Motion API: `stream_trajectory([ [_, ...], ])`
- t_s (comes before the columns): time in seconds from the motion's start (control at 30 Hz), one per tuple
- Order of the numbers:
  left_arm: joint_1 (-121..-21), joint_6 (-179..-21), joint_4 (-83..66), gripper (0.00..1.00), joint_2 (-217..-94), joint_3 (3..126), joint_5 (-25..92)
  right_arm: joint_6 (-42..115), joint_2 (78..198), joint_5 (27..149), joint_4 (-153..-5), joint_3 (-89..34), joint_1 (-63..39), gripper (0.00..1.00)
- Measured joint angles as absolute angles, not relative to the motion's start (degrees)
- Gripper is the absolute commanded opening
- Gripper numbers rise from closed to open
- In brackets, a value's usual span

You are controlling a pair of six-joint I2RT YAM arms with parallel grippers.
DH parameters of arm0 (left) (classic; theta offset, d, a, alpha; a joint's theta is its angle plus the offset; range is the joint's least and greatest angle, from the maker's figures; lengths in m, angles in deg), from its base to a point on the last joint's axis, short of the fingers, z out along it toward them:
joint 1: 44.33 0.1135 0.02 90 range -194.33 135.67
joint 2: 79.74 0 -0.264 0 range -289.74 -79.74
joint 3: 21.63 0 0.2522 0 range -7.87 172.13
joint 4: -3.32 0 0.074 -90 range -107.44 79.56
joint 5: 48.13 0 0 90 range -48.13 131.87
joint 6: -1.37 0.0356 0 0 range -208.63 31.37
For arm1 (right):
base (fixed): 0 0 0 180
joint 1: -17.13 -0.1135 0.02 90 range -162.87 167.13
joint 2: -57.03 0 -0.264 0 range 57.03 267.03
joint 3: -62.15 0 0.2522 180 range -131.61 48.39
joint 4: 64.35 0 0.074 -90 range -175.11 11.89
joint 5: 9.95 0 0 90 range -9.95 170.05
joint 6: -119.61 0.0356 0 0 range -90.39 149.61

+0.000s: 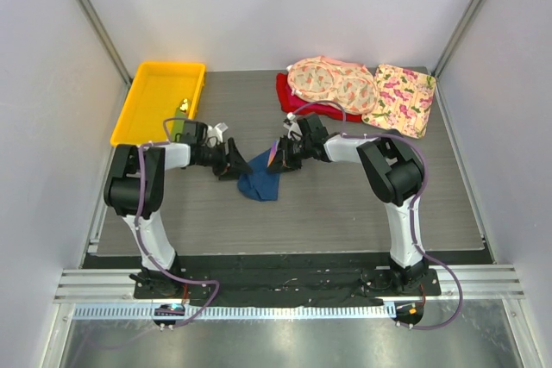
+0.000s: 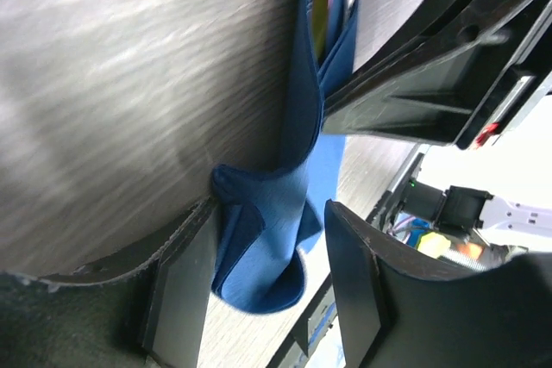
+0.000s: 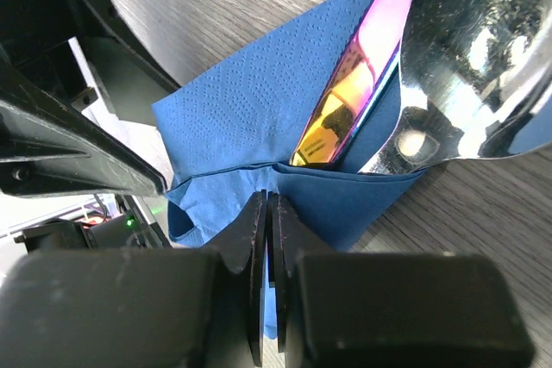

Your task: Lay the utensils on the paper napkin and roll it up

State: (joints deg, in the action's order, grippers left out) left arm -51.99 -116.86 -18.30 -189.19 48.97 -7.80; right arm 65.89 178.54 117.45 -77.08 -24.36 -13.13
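Note:
The paper napkin (image 1: 259, 182) is a dark blue sheet, crumpled and partly folded on the table between the two grippers. My left gripper (image 1: 233, 164) is at its left side. In the left wrist view that gripper (image 2: 267, 290) is open, with a hanging fold of the napkin (image 2: 280, 239) in the gap between its fingers. My right gripper (image 1: 281, 159) is at the napkin's upper right corner. Seen from the right wrist, the right gripper (image 3: 269, 208) is shut on a folded napkin edge (image 3: 250, 118). The utensils lie inside the fold: a shiny spoon bowl (image 3: 474, 49) and an iridescent purple-gold handle (image 3: 349, 96).
A yellow tray (image 1: 138, 105) with a small object in it stands at the back left. Two pink floral cloths (image 1: 332, 84) (image 1: 401, 96) and a red cloth (image 1: 297, 108) lie at the back right. The right arm's black body (image 2: 431, 40) is close to the right of the left gripper.

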Motion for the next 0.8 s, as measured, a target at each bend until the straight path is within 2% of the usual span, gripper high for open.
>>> stream_trajectory([
  [0.13,-50.6,-117.0,-19.5,0.52,-186.0,46.1,-5.0,65.9,178.5,117.4,-77.1,-24.4,-13.1,0.08],
  [0.43,-48.9,-117.0,-23.0,0.35,-182.9,43.2,-0.7,65.9,178.5,117.4,-77.1,-24.4,-13.1,0.08],
  [0.8,-47.9,-120.2,-22.5,0.05,-177.3,38.6,2.2,65.9,178.5,117.4,-77.1,-24.4,-13.1,0.08],
])
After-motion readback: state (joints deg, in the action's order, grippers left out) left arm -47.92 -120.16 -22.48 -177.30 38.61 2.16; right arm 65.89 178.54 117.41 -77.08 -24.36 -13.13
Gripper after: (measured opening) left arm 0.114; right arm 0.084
